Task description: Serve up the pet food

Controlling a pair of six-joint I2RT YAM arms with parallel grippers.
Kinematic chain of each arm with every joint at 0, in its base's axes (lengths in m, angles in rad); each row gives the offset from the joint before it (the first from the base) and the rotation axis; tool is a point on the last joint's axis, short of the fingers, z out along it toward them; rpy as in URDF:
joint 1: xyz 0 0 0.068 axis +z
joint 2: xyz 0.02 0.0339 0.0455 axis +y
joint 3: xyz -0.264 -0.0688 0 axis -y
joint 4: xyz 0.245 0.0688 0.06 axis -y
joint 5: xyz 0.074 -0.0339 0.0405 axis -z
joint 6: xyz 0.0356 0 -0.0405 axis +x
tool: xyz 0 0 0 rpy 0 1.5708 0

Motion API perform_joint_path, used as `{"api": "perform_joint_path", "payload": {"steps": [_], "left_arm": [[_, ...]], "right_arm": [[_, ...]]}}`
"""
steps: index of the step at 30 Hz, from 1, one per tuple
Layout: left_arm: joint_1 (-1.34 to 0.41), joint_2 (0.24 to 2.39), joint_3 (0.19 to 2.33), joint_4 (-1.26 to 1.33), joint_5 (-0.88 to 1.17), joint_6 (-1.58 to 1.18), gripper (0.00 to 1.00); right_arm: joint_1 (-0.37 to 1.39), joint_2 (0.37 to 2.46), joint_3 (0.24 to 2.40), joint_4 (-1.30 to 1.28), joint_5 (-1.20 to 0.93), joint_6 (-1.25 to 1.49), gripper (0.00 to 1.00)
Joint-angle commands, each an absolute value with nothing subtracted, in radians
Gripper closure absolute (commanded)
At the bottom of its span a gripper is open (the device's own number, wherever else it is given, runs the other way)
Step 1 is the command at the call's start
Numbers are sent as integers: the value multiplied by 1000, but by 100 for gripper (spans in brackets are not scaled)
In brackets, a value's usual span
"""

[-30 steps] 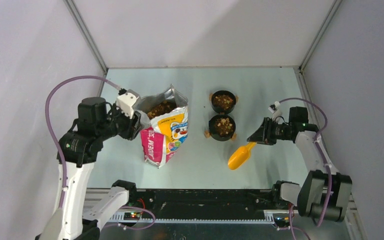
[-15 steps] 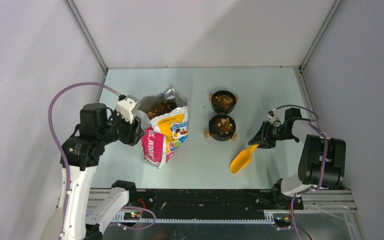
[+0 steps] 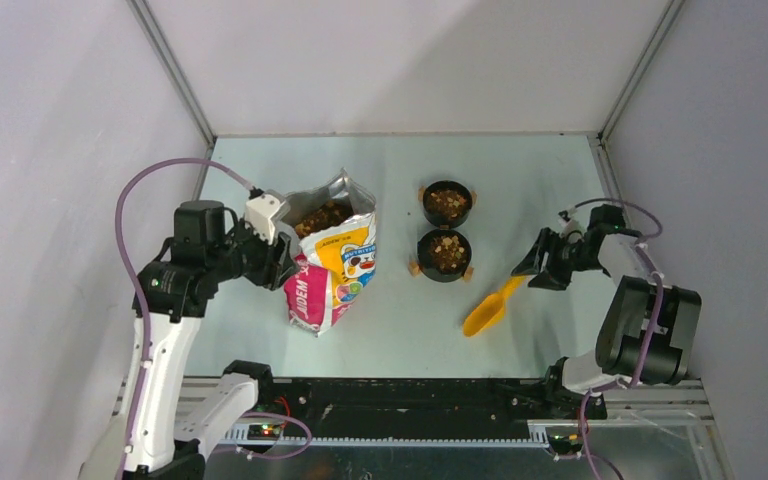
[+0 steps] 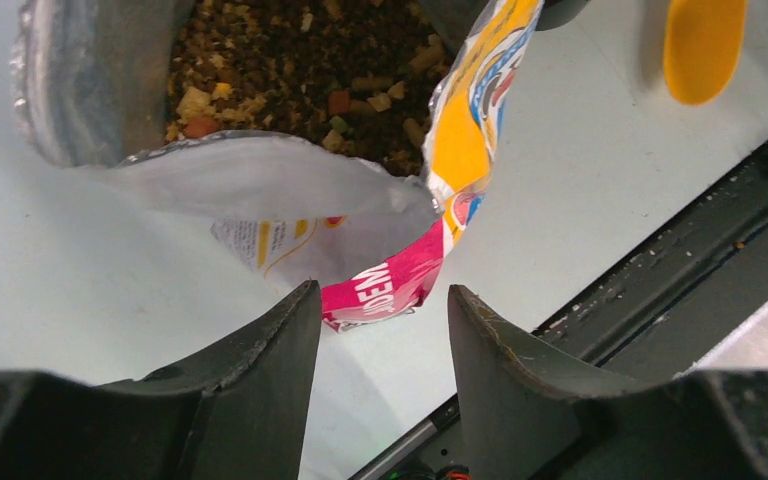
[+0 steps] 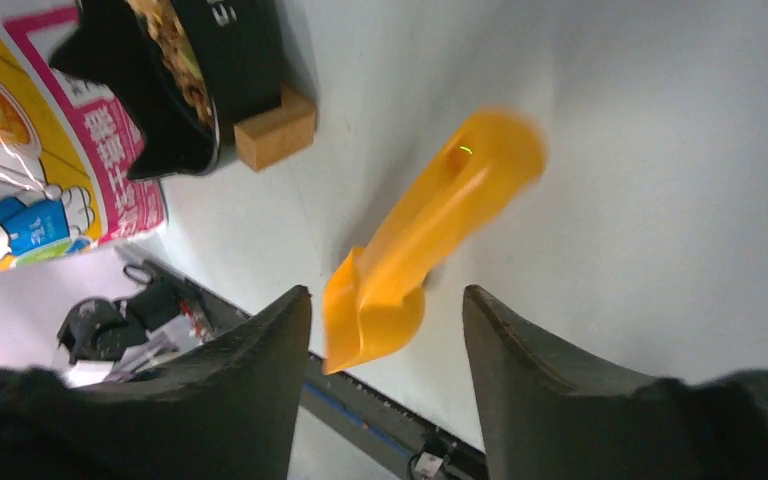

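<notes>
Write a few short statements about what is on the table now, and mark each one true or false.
1. The far bowl and the near bowl both hold pet food. True.
2. The right fingers are shut on the yellow scoop. False: they stand apart, and the scoop lies on the table.
3. The bag stands upright with its top open. True.
4. The left fingers pinch the bag's rim. False: they stand apart and grip nothing.
</notes>
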State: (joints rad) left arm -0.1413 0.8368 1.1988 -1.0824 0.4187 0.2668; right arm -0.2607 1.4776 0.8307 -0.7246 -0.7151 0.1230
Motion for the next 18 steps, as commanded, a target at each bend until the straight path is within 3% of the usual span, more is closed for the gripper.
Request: {"api": "perform_joint_path", "payload": {"steps": [1, 5, 12, 18], "left_arm": [[-136, 839, 1235, -1076, 518, 310, 44], [-137, 845, 1299, -1106, 462, 359, 43], [-135, 934, 1532, -1142, 249, 430, 39], [-136, 1037, 1565, -999, 257, 373, 35]], "right_arm": [[-330, 1401, 920, -766, -642, 118, 36], [-376, 1352, 926, -770, -632, 120, 25], [-381, 1261, 930, -754, -605, 96, 23], [-361, 1200, 936, -757, -644, 82, 23]]}}
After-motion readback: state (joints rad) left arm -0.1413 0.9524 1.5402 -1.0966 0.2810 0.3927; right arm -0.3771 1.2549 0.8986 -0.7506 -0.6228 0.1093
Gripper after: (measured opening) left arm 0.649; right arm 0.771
